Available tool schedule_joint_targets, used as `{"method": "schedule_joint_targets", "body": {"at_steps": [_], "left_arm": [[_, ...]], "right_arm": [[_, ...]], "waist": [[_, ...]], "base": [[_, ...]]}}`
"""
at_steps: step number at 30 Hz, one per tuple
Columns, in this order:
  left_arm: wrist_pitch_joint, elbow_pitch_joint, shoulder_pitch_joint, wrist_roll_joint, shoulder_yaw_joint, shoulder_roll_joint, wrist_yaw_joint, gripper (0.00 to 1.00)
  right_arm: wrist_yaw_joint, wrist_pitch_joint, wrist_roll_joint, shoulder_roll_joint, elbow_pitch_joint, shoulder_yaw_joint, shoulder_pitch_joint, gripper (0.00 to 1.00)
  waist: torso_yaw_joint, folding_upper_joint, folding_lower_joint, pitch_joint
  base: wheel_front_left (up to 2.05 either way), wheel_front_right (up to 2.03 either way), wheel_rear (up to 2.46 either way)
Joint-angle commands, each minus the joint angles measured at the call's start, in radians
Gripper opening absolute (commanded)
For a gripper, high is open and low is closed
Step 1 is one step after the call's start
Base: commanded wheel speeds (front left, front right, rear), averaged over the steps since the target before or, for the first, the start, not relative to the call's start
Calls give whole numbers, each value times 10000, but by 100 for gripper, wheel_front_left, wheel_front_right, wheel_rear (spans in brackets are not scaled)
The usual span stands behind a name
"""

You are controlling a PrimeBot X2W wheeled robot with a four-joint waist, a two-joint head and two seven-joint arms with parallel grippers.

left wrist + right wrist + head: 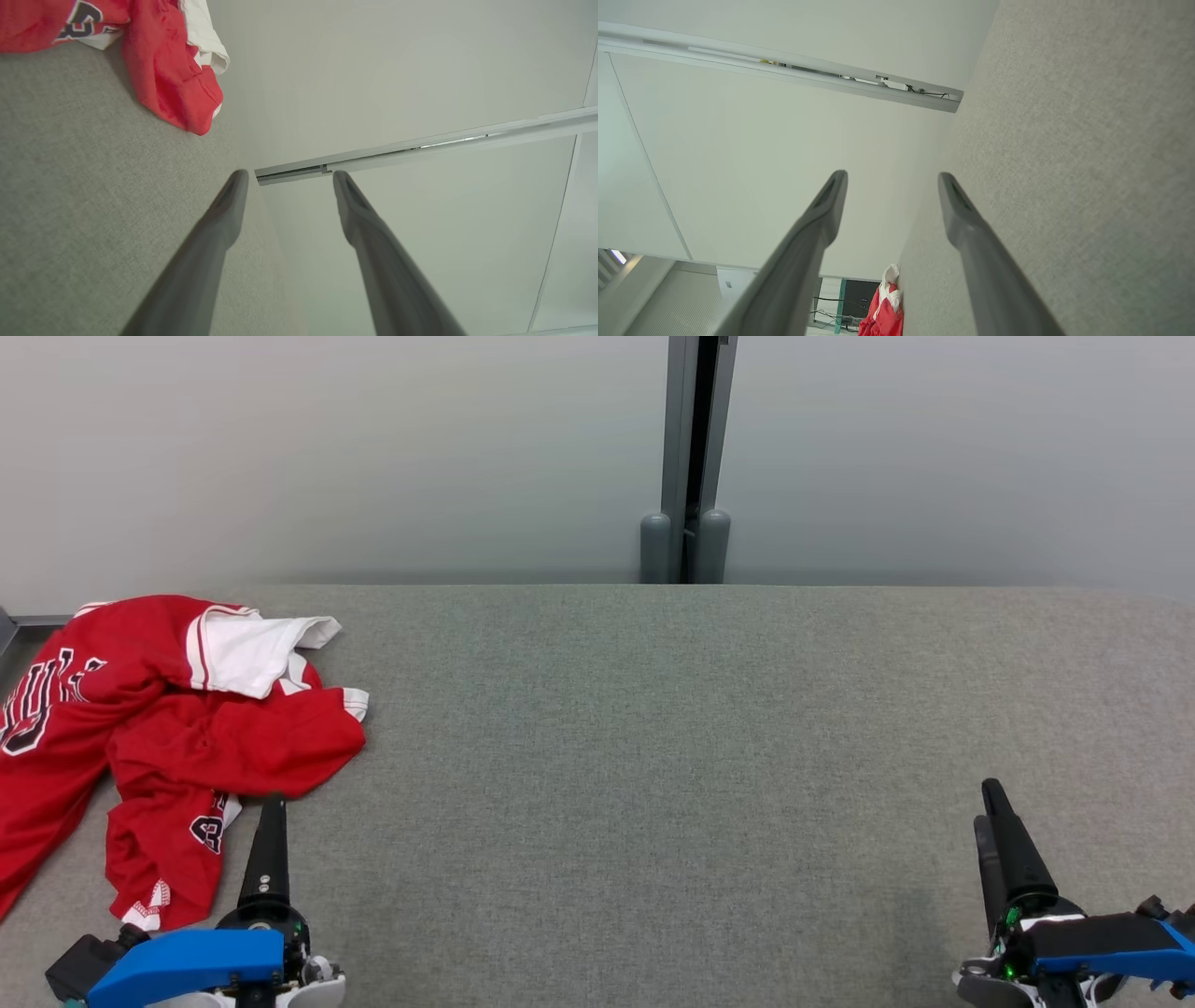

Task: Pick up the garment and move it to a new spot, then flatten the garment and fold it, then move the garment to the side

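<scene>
The garment (159, 728) is a red jersey with white trim and dark lettering, lying crumpled at the left end of the grey fabric table (653, 756). My left gripper (272, 803) hovers at the lower left, just right of the garment's near edge, apart from it. In the left wrist view the left gripper (289, 175) is open and empty, with the garment (173, 84) up and to the left. My right gripper (987, 803) is at the lower right, far from the cloth. The right wrist view shows it (892, 175) open and empty, the garment (885, 312) small in the distance.
A pale wall runs along the table's far edge, with a grey vertical post (691, 457) at its middle. The garment reaches the head view's left border. Bare grey table surface (1064, 163) stretches between the two grippers and to the right.
</scene>
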Motion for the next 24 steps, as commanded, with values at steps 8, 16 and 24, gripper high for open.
{"method": "schedule_joint_targets", "body": {"at_steps": [8,16,24], "left_arm": [[-389,-674,37,2021,-311,81,236,100],[-684,-837,163,4154,-581,86,348,100],[-957,-776,301,5839,-767,99,432,100]], "right_arm": [[19,-388,-2180,-71,-734,143,69,100],[22,-683,-4093,-80,-993,523,198,100],[24,-958,-5675,-87,-924,869,269,100]], "waist": [[8,0,0,11],[37,0,0,17],[38,0,0,27]], "base": [[0,0,0],[0,0,0],[0,0,0]]}}
